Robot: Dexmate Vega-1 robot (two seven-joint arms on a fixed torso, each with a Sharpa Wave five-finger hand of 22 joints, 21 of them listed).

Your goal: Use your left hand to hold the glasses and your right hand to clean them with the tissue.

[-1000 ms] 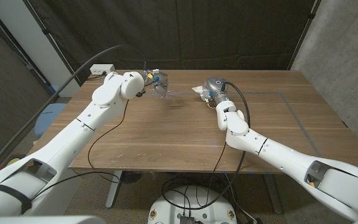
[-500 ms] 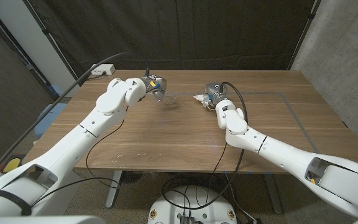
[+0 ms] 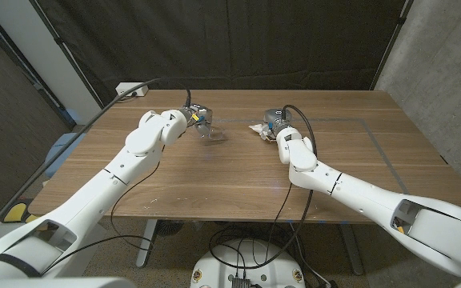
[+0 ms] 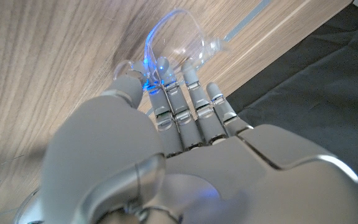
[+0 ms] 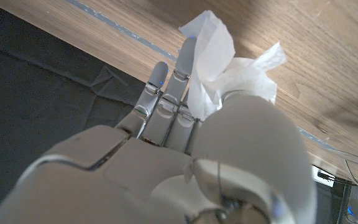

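Currently the left hand [image 4: 166,130] pinches the clear glasses [image 4: 182,43]; the right hand [image 5: 185,143] grips the tissue [image 5: 219,62], partly hidden behind its fingers.

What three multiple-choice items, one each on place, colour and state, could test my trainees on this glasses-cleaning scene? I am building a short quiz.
1. Where are the glasses?
A. at the left hand
B. on the floor
C. at the table's near edge

2. What colour is the tissue?
A. blue
B. white
C. black

3. What is the right hand doing?
A. holding nothing
B. holding the tissue
C. gripping a cable

Answers: 1 A, the left wrist view shows the clear lenses at that hand's fingertips; 2 B, white in the right wrist view; 3 B, the tissue sits bunched in that hand.
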